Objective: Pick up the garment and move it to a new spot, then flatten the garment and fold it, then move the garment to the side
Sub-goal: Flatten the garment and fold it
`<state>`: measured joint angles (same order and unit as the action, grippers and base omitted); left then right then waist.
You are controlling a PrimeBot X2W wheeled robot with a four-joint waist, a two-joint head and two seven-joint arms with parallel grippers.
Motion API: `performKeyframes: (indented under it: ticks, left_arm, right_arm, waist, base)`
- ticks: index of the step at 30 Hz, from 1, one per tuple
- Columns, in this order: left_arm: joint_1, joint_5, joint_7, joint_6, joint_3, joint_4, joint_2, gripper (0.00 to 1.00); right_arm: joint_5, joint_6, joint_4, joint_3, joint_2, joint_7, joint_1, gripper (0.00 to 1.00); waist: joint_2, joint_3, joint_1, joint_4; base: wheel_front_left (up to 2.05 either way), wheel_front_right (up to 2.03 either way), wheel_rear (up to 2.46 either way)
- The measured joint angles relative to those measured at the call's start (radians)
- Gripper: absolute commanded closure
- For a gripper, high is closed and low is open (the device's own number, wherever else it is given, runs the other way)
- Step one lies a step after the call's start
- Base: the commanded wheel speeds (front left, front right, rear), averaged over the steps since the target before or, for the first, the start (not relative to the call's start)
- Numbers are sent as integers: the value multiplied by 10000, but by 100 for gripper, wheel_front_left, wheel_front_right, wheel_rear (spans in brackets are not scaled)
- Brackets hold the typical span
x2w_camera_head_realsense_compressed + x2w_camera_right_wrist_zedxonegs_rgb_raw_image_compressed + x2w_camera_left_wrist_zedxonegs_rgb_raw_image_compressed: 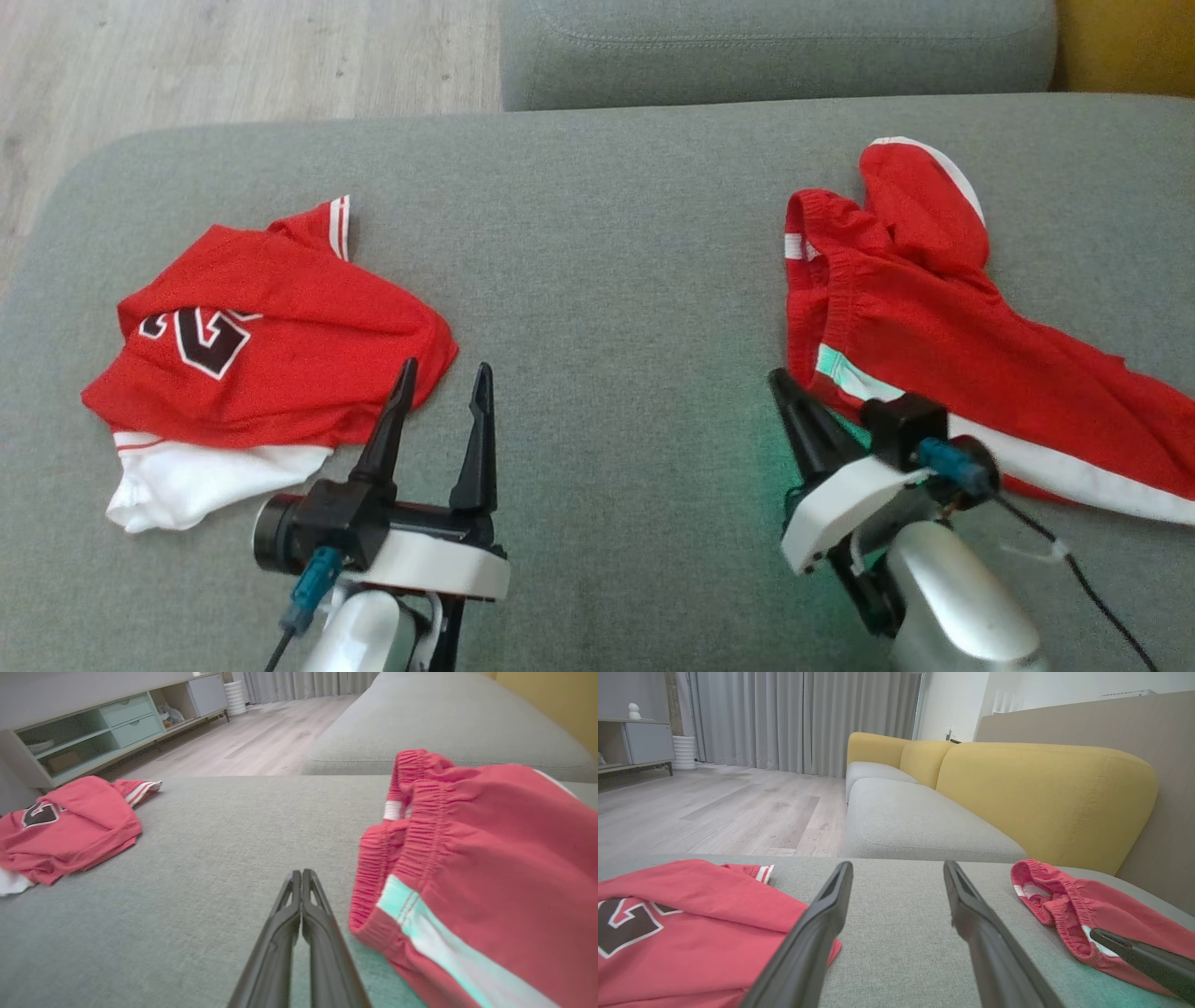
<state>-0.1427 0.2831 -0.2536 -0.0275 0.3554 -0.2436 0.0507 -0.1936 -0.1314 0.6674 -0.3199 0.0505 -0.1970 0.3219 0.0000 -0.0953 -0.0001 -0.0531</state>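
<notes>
**On the grey fabric sofa cushion [616, 280]: right jaws shut and empty beside the shorts**

Head view first. The left jaws sit at lower left, spread wide with nothing in them, their tips by the lower right edge of the crumpled red jersey with a dark number and white hem [271, 345]. At lower right, the right jaws are pressed together just beside the waistband of the red shorts with an elastic waist and white side stripe [915, 327].

Over to the left wrist view: open fingers [808, 942] above bare cushion, jersey [682, 924] on one side, shorts [1069, 905] on the other, yellow backrest [1041, 798] behind.

Now the right wrist view: fingers [280, 938] closed tip to tip, gripping nothing, close beside the shorts [467, 882]. The jersey [65, 826] lies well apart.
</notes>
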Motion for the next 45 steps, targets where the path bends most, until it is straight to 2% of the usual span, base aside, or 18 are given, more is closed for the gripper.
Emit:
performKeyframes:
  ticks: [4, 9, 13, 16, 17, 18, 19, 24, 27, 37, 45]
  left_arm:
    - [27, 0, 0, 2, -31, -21, 0, 0]
    - [49, 0, 0, 6, -36, -29, 0, 0]
    - [63, 0, 0, 6, -48, -19, 0, 0]
    - [93, 0, 0, 2, -92, 12, 0, 0]
    - [96, 0, 0, 2, -102, 46, 0, 0]
    - [99, 0, 0, 0, -117, 69, 0, 0]
    - [102, 0, 0, 0, -123, 84, 0, 0]
    - [128, 94, 0, 0, -134, 100, 0, 0]
    - [149, 109, 0, 0, -117, 100, 0, 0]
    - [151, 180, 0, 2, 36, 79, 0, 0]
    - [35, 180, 0, 12, 159, -52, 0, 0]
  right_arm:
    - [-159, 0, -454, -483, -2, 221, -280, 100]
    - [-113, 0, -782, -430, 0, 297, -431, 100]
    - [155, 0, -1064, 127, 0, 40, -497, 100]
    - [504, 0, -1628, 1026, -2, -265, -606, 100]
    - [600, 0, -1824, 1317, -10, -336, -708, 91]
    - [706, 0, -2015, 1622, -10, -347, -825, 43]
    - [757, 0, -2199, 1885, -4, -424, -961, 0]
    - [819, 0, -3070, 2961, -12, -510, -1803, 0]
    - [819, 0, -3269, 3264, -15, -510, -2262, 0]
    - [894, 0, -3120, 3085, -35, -472, -2227, 0]
    - [671, 0, -2128, 2426, -33, 531, -932, 0]
  waist:
    - [0, 86, 0, 31]
    - [0, 146, 0, 44]
    - [0, 176, 0, 96]
    - [0, 201, 0, 214]
    - [0, 206, 0, 256]
    - [0, 209, 0, 301]
    - [0, 212, 1, 347]
    - [0, 198, 0, 580]
    - [0, 163, 0, 651]
    - [0, 2, 1, 559]
    - [0, -321, 1, 78]
  base:
    - [0, 0, 0]
    - [0, 0, 0]
    - [0, 0, 0]
    - [0, 0, 0]
    - [0, 0, 0]
    - [0, 0, 0]
    - [0, 0, 0]
    - [0, 0, 0]
    - [0, 0, 0]
    - [0, 0, 0]
    - [0, 0, 0]
